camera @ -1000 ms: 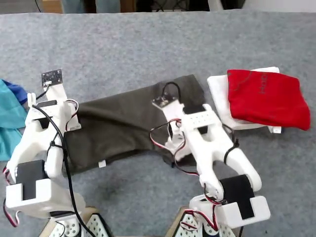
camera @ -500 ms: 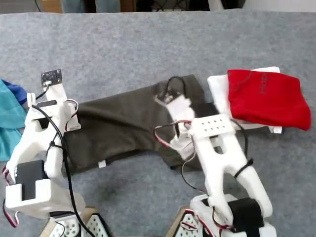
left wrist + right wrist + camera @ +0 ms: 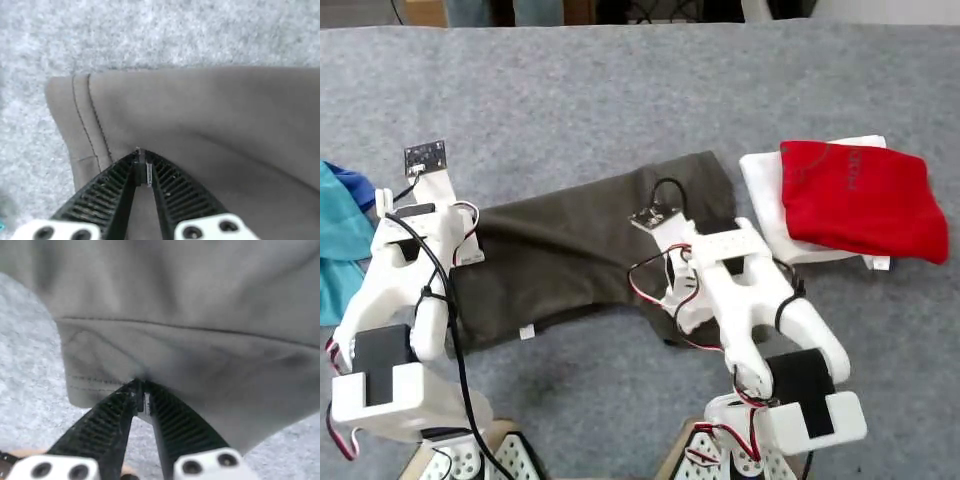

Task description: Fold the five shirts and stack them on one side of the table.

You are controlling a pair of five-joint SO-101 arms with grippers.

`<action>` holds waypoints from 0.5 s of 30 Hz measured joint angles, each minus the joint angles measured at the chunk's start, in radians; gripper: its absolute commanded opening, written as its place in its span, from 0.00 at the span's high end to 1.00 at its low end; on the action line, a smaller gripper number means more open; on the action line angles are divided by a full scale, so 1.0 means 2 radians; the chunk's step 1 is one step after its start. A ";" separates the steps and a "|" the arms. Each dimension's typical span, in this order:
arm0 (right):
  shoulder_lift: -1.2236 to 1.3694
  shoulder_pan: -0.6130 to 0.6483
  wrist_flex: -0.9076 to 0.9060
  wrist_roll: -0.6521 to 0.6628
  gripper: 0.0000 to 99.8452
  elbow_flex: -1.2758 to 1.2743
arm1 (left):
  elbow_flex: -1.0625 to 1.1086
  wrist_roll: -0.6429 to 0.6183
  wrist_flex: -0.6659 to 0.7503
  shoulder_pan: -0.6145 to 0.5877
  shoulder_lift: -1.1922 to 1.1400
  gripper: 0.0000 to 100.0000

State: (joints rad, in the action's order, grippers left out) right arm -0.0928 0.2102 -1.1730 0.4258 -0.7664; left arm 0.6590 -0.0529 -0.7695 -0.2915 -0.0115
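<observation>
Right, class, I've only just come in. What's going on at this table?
Two robot arms are handling an olive shirt spread on the grey table. The left gripper is shut on one end of it, and the right gripper is shut on the hem at the other end. A folded red shirt lies on a folded white shirt at one side. A teal shirt lies at the opposite edge.

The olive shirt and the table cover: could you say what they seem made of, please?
Olive shirt: soft matte cloth, probably cotton, given stitched hems and limp folds. Table cover: grey felt or carpet, judging by its fuzzy nap.
</observation>
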 measured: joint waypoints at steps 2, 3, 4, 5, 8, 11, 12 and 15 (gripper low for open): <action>-0.002 -0.012 -0.032 0.002 0.99 0.041 | 0.000 0.013 0.000 0.000 0.000 0.97; -0.004 -0.018 -0.053 0.002 0.98 0.068 | 0.001 0.020 0.000 0.000 0.000 0.97; -0.008 -0.028 -0.081 0.002 0.98 0.100 | 0.001 0.027 0.000 0.000 0.000 0.97; -0.011 -0.038 -0.103 0.002 0.98 0.133 | 0.001 0.031 -0.001 0.000 0.000 0.97; -0.012 -0.061 -0.144 0.002 0.98 0.251 | 0.001 0.035 -0.001 0.000 0.000 0.97; 0.012 -0.064 -0.115 0.002 0.98 0.352 | 0.002 0.035 0.000 0.000 0.000 0.97; 0.029 -0.062 -0.101 0.002 0.98 0.373 | 0.002 0.035 0.000 0.000 0.000 0.97; 0.107 -0.055 -0.047 -0.021 0.98 0.414 | 0.002 0.035 0.000 0.000 0.000 0.97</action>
State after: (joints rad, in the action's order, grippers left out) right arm 0.1204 0.0997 -1.2666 0.3844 0.0621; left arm 0.6621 0.0176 -0.7695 -0.2915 -0.0115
